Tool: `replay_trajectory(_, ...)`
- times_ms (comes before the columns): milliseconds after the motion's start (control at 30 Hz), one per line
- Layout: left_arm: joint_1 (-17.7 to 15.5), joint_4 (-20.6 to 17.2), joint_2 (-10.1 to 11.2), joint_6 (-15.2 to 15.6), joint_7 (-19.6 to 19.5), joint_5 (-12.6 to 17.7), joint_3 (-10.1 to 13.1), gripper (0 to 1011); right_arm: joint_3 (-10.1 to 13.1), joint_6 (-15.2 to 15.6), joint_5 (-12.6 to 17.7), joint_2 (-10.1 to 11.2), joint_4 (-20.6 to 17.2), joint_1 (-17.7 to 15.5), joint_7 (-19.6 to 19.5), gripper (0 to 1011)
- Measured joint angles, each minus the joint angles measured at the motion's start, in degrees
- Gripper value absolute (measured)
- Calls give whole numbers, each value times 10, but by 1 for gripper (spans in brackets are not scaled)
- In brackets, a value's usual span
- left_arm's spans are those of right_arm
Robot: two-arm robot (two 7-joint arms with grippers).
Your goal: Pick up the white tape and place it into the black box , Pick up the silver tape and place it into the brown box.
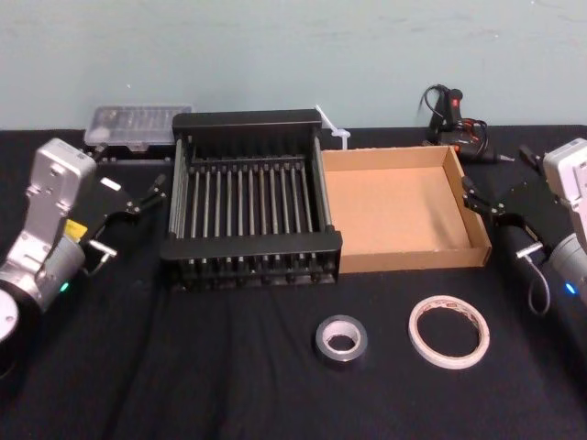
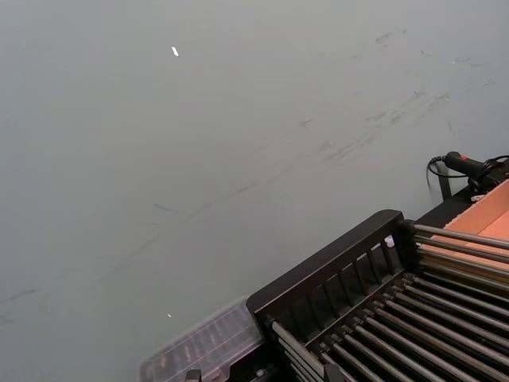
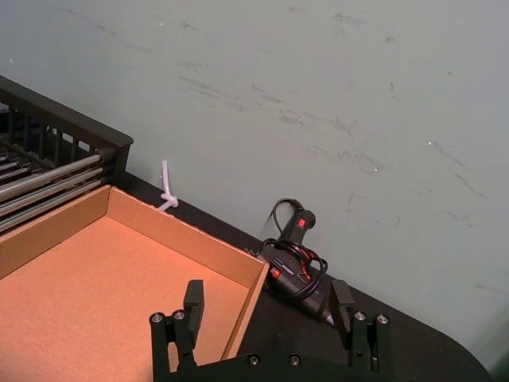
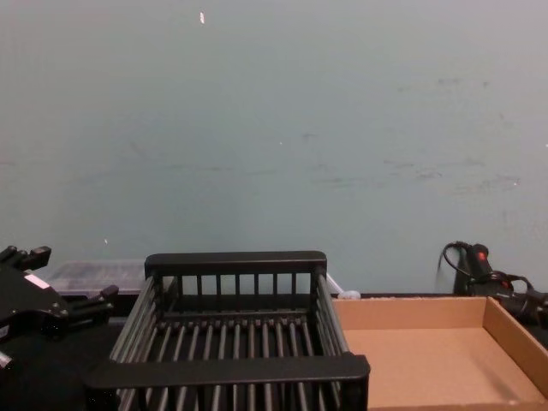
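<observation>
My right gripper (image 1: 477, 200) hovers at the right wall of the brown box (image 1: 390, 215), fingers spread apart and holding nothing; in the right wrist view its two fingers (image 3: 193, 306) straddle the box's far right corner. My left gripper (image 1: 147, 197) sits just left of the black box (image 1: 249, 247), above the black table cover (image 1: 183, 367), fingers apart and empty.

The black box and the brown box stand side by side, touching, with the black box on my left. Neither box has a roll in it.

The silver tape (image 1: 341, 340) lies flat on the table cover in front of the junction of the two boxes. The white tape (image 1: 448, 331) lies flat just to its right, in front of the brown box; the two rolls are apart.

To the left of the black box's far left corner sits a clear plastic case (image 1: 138, 124). Behind the brown box lies a black tool with a red switch (image 3: 296, 239) and a coiled cable.
</observation>
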Motion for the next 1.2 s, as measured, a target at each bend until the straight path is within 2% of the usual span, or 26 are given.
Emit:
replay_trajectory(167, 0, 0, 0, 0, 0, 0, 0, 1001, 0, 0, 0, 0, 0, 0, 0, 1002)
replay_trajectory(367, 0, 0, 0, 0, 0, 0, 0, 1001, 12, 6, 2, 2, -14, -11, 10, 1002)
replay_trajectory(600, 0, 0, 0, 0, 0, 0, 0, 1001, 32, 24, 24, 11, -45, -32, 31, 1002)
replay_trajectory(933, 0, 0, 0, 0, 0, 0, 0, 1002, 74, 75, 74, 38, -111, -81, 63, 1002)
replay_trajectory(1200, 0, 0, 0, 0, 0, 0, 0, 1001, 110, 111, 105, 65, -166, -136, 81, 1002)
